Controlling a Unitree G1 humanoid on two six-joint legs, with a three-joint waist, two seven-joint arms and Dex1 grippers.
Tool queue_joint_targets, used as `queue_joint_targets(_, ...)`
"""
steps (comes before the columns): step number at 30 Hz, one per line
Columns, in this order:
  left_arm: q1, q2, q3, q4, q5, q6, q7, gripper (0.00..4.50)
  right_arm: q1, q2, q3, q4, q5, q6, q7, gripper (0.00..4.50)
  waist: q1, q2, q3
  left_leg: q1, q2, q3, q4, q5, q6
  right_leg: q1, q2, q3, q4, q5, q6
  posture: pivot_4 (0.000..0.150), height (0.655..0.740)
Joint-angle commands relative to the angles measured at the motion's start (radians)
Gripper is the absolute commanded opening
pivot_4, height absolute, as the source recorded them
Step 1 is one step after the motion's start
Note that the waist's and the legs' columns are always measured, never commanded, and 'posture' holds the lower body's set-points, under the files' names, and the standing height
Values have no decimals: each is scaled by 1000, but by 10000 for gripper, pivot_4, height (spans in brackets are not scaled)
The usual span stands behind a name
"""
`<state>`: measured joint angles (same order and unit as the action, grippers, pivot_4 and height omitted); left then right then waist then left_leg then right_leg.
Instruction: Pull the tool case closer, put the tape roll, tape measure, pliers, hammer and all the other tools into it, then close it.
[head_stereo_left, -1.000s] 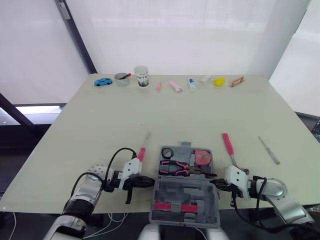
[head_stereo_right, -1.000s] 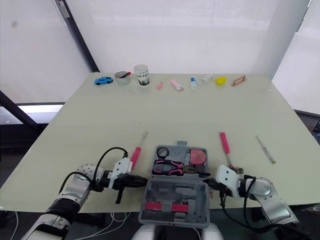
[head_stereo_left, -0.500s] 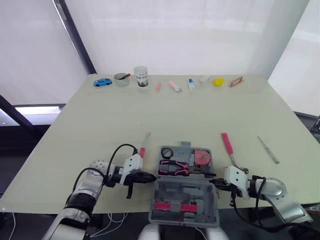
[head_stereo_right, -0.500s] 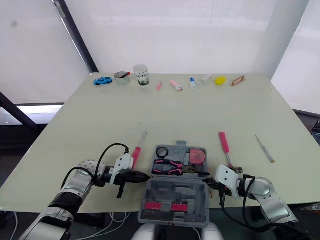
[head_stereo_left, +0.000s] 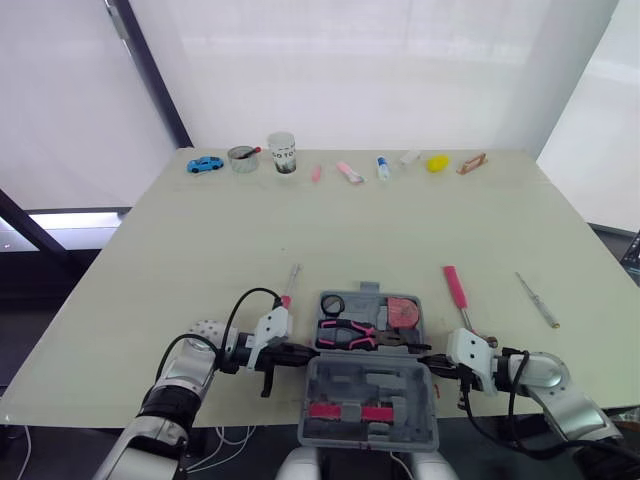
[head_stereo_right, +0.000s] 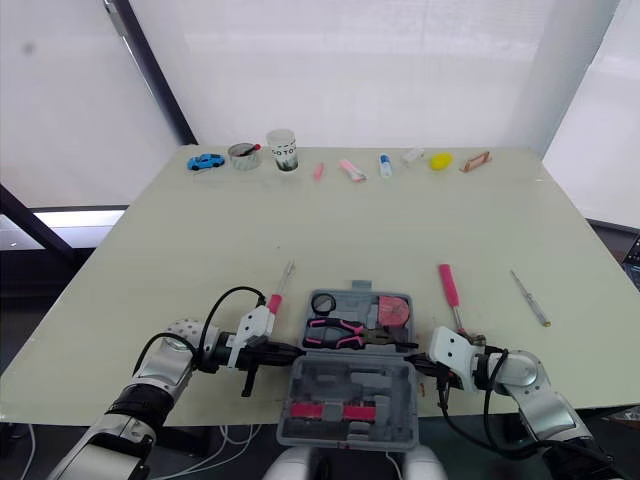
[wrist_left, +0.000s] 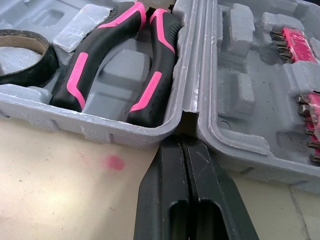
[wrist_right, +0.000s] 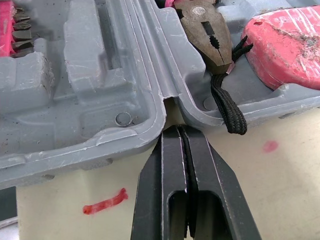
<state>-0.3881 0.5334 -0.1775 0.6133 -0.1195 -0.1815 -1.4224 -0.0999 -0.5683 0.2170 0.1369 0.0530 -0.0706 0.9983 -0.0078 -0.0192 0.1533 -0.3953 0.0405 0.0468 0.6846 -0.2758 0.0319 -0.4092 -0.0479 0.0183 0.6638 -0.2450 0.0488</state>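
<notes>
Since a second ago the left gripper (head_stereo_left: 302, 352) has slid in across the table (head_stereo_left: 200, 250) until its tips meet the case's (head_stereo_left: 372, 382) left side; the right gripper (head_stereo_left: 432, 362) has barely shifted.

Both grippers are pressed shut, each nosed into the hinge notch between tray and lid. The case lies open at the near edge, its lid hanging towards the robot. Tape roll (head_stereo_left: 334, 304), pliers (head_stereo_left: 350, 335) and tape measure (head_stereo_left: 405, 313) already sit in the tray. The hammer (head_stereo_left: 456, 296) and two screwdrivers (head_stereo_left: 288, 288) (head_stereo_left: 538, 301) lie outside.

The step looks like shifting the case. To do it well, press evenly from both sides and move both arms together, or the case will twist. Both forearms lie low, pointing inward at each other.
</notes>
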Motion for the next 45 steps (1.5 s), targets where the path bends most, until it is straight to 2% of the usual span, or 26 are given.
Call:
queue_joint_targets(1, 4, -31, -34, -37, 5, 15, -2, 0, -39, 22, 8, -4, 10, -20, 2, 193, -1, 0, 0, 0, 0, 0, 0, 0, 0, 0, 0, 0, 0, 0, 0, 1500, 7400)
queue_joint_targets(18, -96, -92, -11, 18, 33, 72, 92, 0, -155, 18, -37, 138, 9, -65, 0, 193, 8, 0, 0, -3, -1, 0, 0, 0, 0, -1, 0, 0, -1, 1, 1, 1500, 7400)
queue_joint_targets(45, -156, -104, 23, 141, 71, 12, 223, 0, -211, 79, -34, 205, -22, -69, -39, 193, -4, 0, 0, -1, -1, -1, 1, 0, 0, 0, 0, 0, 0, 1, 1, 1500, 7400)
